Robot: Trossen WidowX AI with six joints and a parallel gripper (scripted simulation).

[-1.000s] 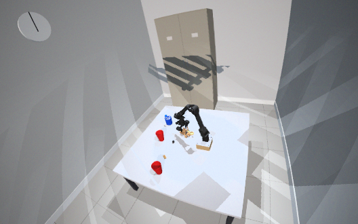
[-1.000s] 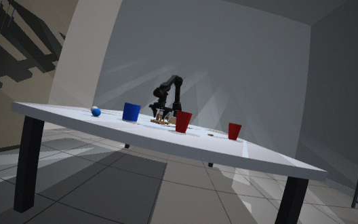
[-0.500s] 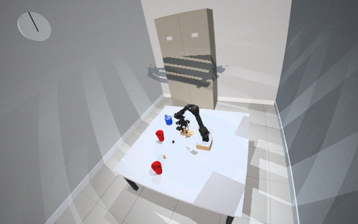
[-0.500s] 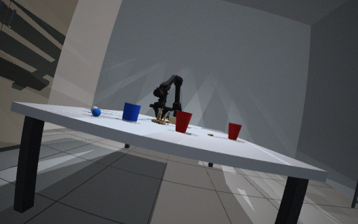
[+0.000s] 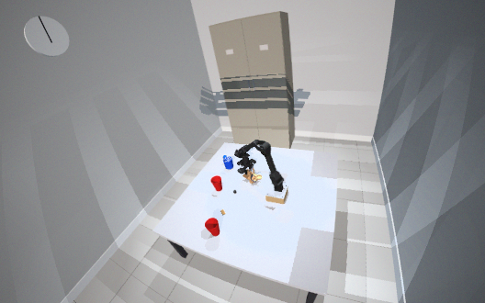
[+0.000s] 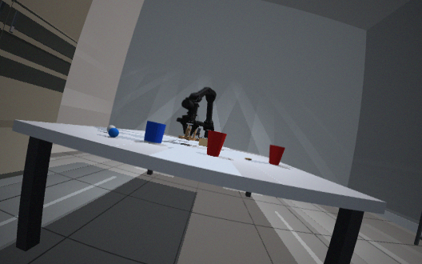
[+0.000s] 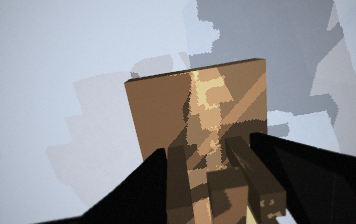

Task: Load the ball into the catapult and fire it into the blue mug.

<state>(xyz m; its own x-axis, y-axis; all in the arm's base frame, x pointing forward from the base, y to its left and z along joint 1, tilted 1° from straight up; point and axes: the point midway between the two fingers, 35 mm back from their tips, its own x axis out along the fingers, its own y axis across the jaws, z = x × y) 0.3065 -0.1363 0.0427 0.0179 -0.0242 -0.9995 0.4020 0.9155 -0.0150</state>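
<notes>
The fingers (image 5: 247, 170) (image 6: 189, 135) are standing about half open, clamping the wooden catapult (image 5: 252, 177) (image 6: 189, 137) (image 7: 154, 107) by its uprights. It's probably handling light and stiff, so low gripping is looking safest.

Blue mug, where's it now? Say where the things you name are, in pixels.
In the top view the blue mug (image 5: 229, 163) (image 6: 154, 132) stands near the table's far left edge, left of the gripper (image 5: 245, 171) (image 7: 209, 142); in the exterior view, between the blue ball (image 6: 113, 132) and a red cup (image 5: 217, 184) (image 6: 216, 143).

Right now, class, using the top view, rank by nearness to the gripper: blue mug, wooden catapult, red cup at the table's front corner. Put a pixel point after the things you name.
1. Wooden catapult (image 5: 252, 177) (image 7: 154, 110): between the gripper's (image 5: 245, 172) (image 7: 210, 150) fingers.
2. Blue mug (image 5: 229, 162) (image 6: 154, 132): left in view.
3. Red cup (image 5: 212, 227) (image 6: 276, 154): front.
</notes>
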